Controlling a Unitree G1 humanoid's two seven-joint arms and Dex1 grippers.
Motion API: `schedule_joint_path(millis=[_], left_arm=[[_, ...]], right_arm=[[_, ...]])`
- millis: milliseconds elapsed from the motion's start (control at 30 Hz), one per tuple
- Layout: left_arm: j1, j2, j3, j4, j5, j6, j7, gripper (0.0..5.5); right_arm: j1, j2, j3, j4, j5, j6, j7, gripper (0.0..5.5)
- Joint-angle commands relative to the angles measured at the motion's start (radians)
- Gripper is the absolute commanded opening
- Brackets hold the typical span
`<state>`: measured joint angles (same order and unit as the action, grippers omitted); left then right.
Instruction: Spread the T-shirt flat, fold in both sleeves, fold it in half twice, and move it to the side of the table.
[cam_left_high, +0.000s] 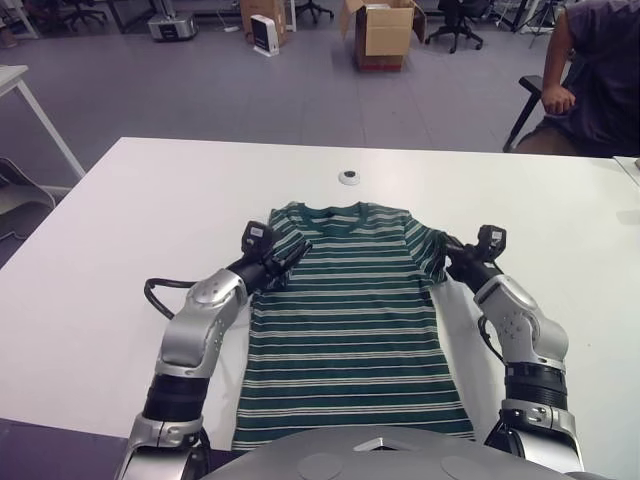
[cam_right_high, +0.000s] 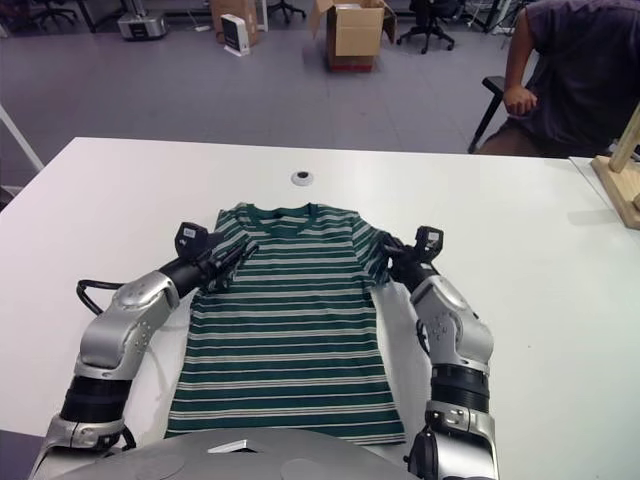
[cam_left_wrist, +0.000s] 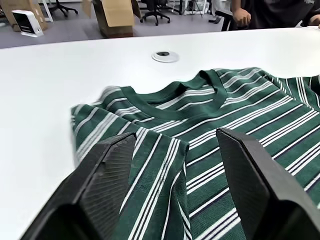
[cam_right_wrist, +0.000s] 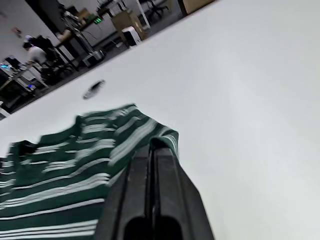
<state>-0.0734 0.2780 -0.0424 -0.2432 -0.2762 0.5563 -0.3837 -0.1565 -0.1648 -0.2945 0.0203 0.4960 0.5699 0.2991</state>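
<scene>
Green striped T-shirt (cam_left_high: 350, 310) lies collar away from us; left jaws gape over its left sleeve (cam_left_wrist: 95, 125), right jaws pinch the right sleeve (cam_left_high: 430, 250), midline inward

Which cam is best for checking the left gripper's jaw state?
Left wrist view: the left gripper close up, fingers clearly apart over the T-shirt sleeve. Both eye views show it small at that shoulder, gap hard to read.

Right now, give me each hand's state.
Left hand: open, above the T-shirt.
Right hand: shut at the right sleeve; it grips cloth.
</scene>
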Motion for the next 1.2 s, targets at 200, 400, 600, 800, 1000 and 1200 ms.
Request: schedule_joint_path(millis=[200, 400, 600, 800, 1000, 1200], left_arm=[[0.116, 0.109, 0.032, -0.112, 0.000, -0.022, -0.079, 2.92], [0.229, 0.290, 0.030, -0.233, -0.004, -0.073, -0.265, 2.92], [0.345, 0.480, 0.019, -0.309, 0.038, -0.146, -0.433, 3.77], [0.373, 0.589, 0.026, -0.268, 0.087, -0.229, -0.511, 4.88], [0.420, 0.678, 0.057, -0.282, 0.083, -0.269, -0.619, 5.40], [0.509, 0.870, 0.179, -0.206, 0.196, -0.605, -0.801, 5.40]], right_arm=[[-0.071, -0.008, 0.206, -0.060, -0.071, -0.018, 0.058, 0.00], [-0.092, -0.025, 0.346, 0.025, -0.213, -0.063, 0.060, 0.00], [-0.123, 0.003, 0.413, 0.058, -0.250, -0.074, 0.091, 0.00], [-0.111, -0.011, 0.456, 0.049, -0.277, -0.063, 0.134, 0.36], [-0.070, -0.119, 0.456, -0.131, -0.207, -0.052, 0.303, 1.46], [0.243, -0.768, 0.353, -0.305, -0.302, -0.509, 0.902, 2.57]])
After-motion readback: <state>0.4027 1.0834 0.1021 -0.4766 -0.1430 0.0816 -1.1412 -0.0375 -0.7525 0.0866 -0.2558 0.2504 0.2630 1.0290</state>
